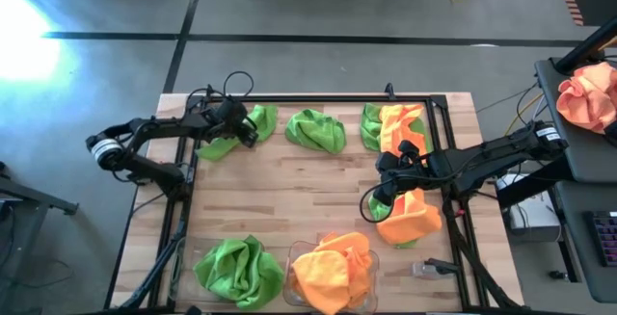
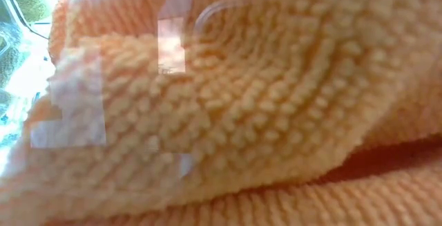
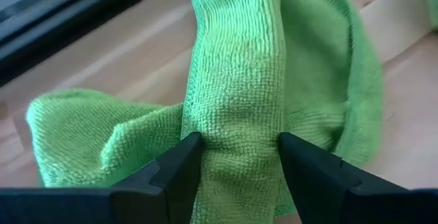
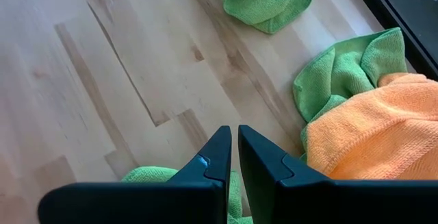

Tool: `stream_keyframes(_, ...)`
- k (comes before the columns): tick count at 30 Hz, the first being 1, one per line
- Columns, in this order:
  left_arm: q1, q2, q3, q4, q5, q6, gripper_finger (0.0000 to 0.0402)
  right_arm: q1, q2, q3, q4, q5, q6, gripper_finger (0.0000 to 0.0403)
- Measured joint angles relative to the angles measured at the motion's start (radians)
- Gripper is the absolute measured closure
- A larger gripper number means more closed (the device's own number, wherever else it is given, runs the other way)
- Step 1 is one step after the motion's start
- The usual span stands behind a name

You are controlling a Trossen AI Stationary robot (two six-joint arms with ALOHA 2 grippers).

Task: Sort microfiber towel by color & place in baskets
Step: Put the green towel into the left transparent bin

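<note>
High view: a pale wooden table point(image 1: 289, 195) with a black frame stands on a grey floor crossed by dark lines, a peach cloth bundle point(image 1: 590, 96) lying on a dark stand to the right. Green towels sit along the far edge, including the far-left green towel point(image 1: 231, 134) and a middle green towel point(image 1: 315, 129); an orange towel point(image 1: 403, 122) overlaps green at far right. At the near edge, a green pile point(image 1: 236, 269) fills the left basket point(image 1: 181, 269) and an orange pile point(image 1: 333, 267) the right basket point(image 1: 364, 291). The left gripper point(image 3: 239, 152) stands with fingers spread either side of a raised fold of the far-left green towel, touching it. The right gripper point(image 4: 233, 157), fingers nearly together and holding nothing, hovers over another orange towel point(image 1: 410, 217) right of centre. The low view is filled by orange pile behind clear plastic; basket outlines are hard to make out.
</note>
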Motion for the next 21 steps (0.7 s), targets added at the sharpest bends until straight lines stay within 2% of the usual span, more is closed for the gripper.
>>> stream_keyframes(9, 0.000, 0.091, 0.003, 0.026, -0.004, -0.003, 0.0212, 0.000, 0.000, 0.000, 0.001, -0.068, 0.030, 0.0381)
stream_keyframes(21, -0.003, 0.156, 0.045, 0.033, -0.024, -0.076, 0.0212, 0.000, 0.000, 0.000, 0.003, -0.069, 0.029, 0.0381)
